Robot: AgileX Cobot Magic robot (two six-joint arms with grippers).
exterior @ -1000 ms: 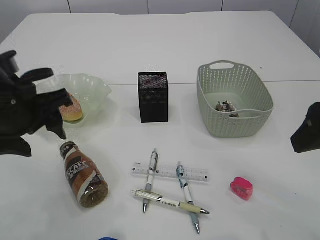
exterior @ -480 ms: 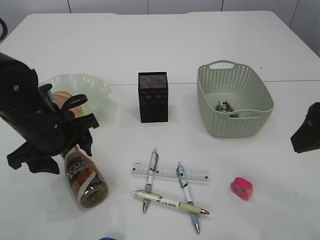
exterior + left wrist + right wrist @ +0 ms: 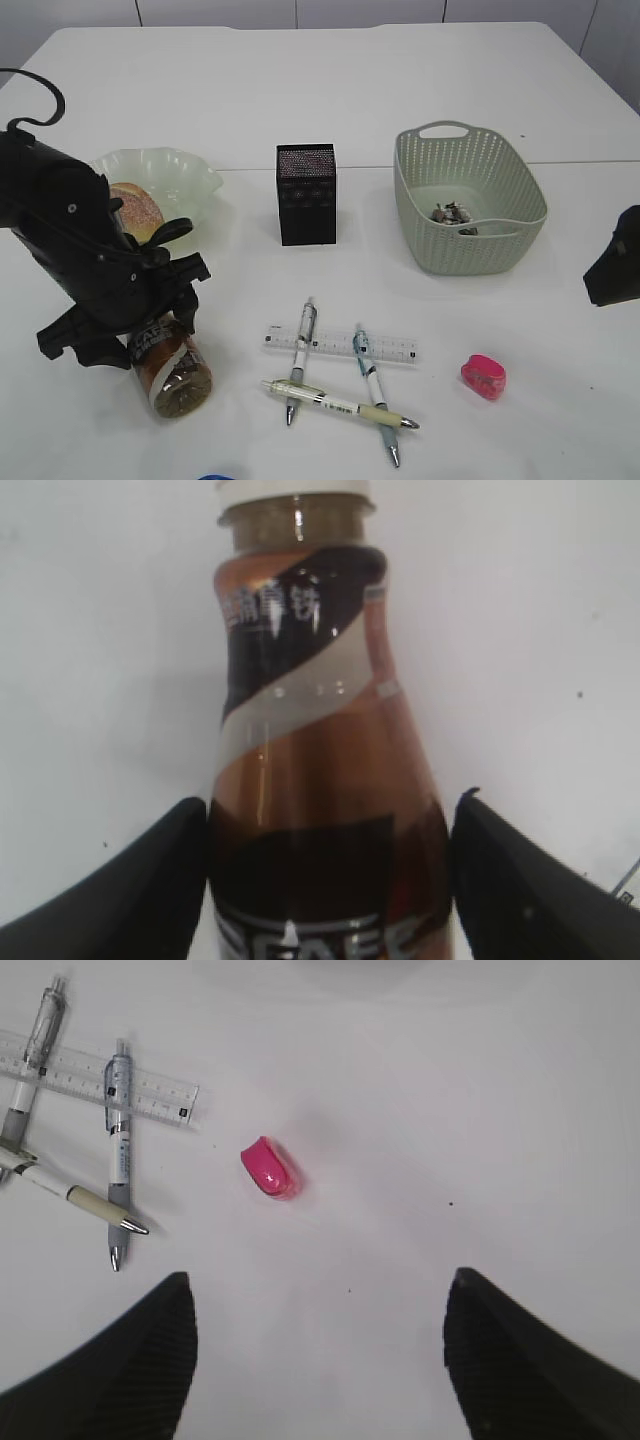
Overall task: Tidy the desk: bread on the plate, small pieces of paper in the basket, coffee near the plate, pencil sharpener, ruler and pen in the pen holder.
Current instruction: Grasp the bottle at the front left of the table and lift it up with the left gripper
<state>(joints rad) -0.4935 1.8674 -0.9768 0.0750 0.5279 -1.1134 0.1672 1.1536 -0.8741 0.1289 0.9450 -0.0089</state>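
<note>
On the counter (image 3: 420, 90): one coffee bottle (image 3: 170, 362) lying below the plate (image 3: 190, 180), which holds one bread (image 3: 135, 212); one pen holder (image 3: 306, 194); one basket (image 3: 468, 196) with paper scraps (image 3: 453, 213); three pens (image 3: 370, 375), two of them crossing one ruler (image 3: 340, 346); and one pink pencil sharpener (image 3: 483, 377). The left wrist view shows the left hand (image 3: 330, 880), fingers spread, straddling the bottle's body without a confirmed clamp. The right wrist view shows the right hand (image 3: 320, 1360) spread wide above bare counter near the sharpener.

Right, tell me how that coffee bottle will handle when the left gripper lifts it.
The coffee bottle lies on its side and looks round, so it may roll. It looks full, probably heavy. Its glossy label could slip between the left gripper fingers.
</note>
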